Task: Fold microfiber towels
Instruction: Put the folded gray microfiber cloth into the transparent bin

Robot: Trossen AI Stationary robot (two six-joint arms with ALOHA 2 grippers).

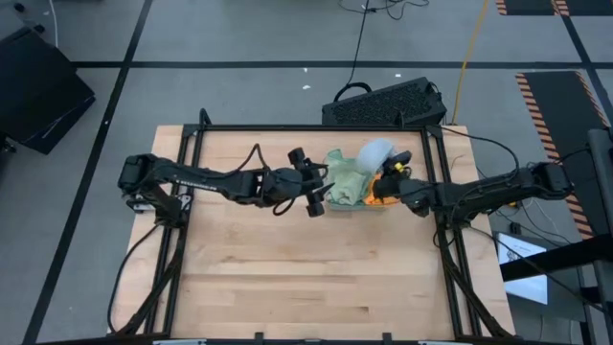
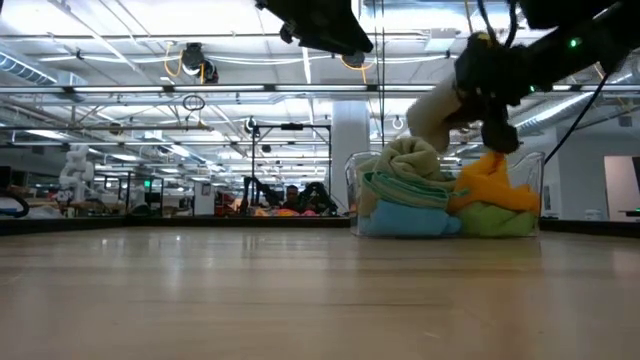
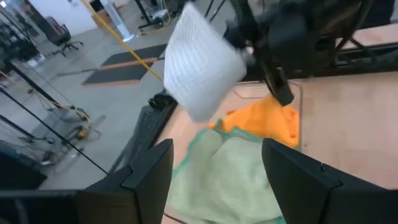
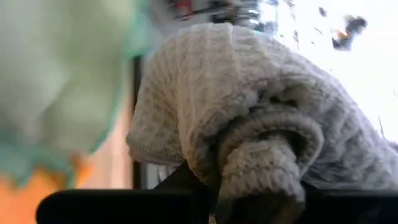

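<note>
A clear tray (image 2: 537, 170) at the table's far middle holds a heap of microfiber towels: pale green (image 1: 343, 177) on top, orange (image 2: 492, 185), blue (image 2: 405, 218) and bright green (image 2: 500, 220) below. My right gripper (image 2: 490, 100) reaches in from the table's right and is shut on a light grey towel (image 1: 375, 151), raised over the heap. My left gripper (image 3: 214, 177) is open, just left of the tray and above table height. Its fingers stand either side of the pale green towel (image 3: 227, 177) as seen past them, without clear touch. My right gripper pinches a bunched, rolled-up part of the light grey towel (image 4: 261, 165) between its two fingers, several layers thick. The fingers come nearly level from the table's right. The towel is lifted above the tray, and its free part (image 2: 432, 118) droops toward the heap's top.
A black keyboard-like case (image 1: 383, 103) lies beyond the table's far edge. The black frame rails (image 1: 287, 127) border the table. Bare wood (image 1: 306, 278) spreads across the near half.
</note>
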